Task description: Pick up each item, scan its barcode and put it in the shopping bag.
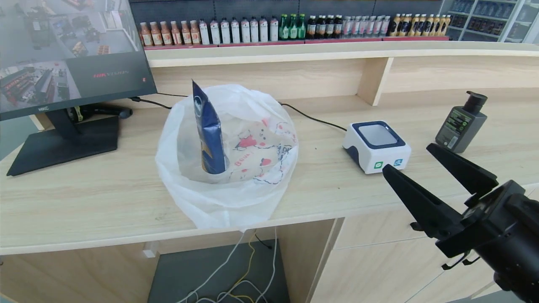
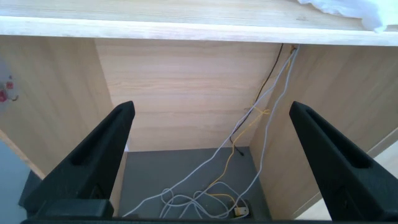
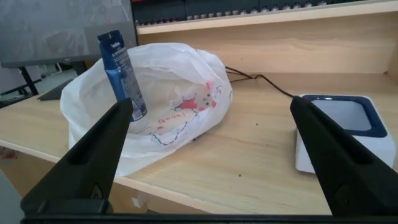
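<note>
the grey pump bottle (image 1: 461,124) stands upright at the far right of the wooden counter (image 1: 105,198), right of the scanner (image 1: 376,145). it is judged to be rigid, smooth plastic, best taken by its flat-sided body. the right gripper (image 1: 407,158) is spread open near it. the left gripper (image 2: 211,109) is spread open below the counter. a glossy blue pouch (image 1: 209,134) is stood in the thin shopping bag (image 1: 236,198).

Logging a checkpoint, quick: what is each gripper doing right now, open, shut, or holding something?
Left gripper: open, holding nothing.
Right gripper: open, holding nothing.

Wooden counter (image 1: 105,198) (bottle shelves (image 1: 261,43) behind).
</note>
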Motion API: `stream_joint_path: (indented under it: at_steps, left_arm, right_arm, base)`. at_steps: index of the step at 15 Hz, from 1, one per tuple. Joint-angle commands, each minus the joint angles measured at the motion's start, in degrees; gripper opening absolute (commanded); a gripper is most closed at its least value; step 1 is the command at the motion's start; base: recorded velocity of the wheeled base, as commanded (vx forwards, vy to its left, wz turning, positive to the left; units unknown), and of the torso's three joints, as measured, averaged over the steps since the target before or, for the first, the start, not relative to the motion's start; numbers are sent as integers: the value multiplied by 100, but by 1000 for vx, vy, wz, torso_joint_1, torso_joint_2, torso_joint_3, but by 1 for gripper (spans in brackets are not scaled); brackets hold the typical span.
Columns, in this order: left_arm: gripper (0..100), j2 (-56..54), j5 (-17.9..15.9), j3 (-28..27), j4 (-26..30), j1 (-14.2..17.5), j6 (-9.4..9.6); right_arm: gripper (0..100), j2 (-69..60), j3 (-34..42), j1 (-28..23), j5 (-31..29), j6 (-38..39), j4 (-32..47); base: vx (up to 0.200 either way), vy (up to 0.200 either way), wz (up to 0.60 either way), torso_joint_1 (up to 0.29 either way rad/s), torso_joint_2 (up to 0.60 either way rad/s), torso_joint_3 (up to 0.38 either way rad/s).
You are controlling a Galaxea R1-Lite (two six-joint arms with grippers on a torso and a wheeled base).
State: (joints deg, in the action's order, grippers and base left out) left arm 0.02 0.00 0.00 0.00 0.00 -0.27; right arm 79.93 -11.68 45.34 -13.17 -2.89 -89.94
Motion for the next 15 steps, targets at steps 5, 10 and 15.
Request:
stream_joint_path:
  at_steps: [5, 10, 15]
  left_arm:
    - [100, -2, 9, 0, 0, 0, 0]
    - [100, -2, 9, 0, 0, 0, -8]
    - [100, -2, 9, 0, 0, 0, -17]
  right_arm:
    - [100, -66, -1, 1, -2, -1, -6]
    - [100, -110, 60, 19, 7, -45, -6]
    - [100, -83, -168, 10, 7, -107, -6]
  base:
    - [0, -200, 0, 2, 0, 2]
    - [0, -200, 0, 2, 2, 3]
    - [0, -200, 0, 3, 1, 4]
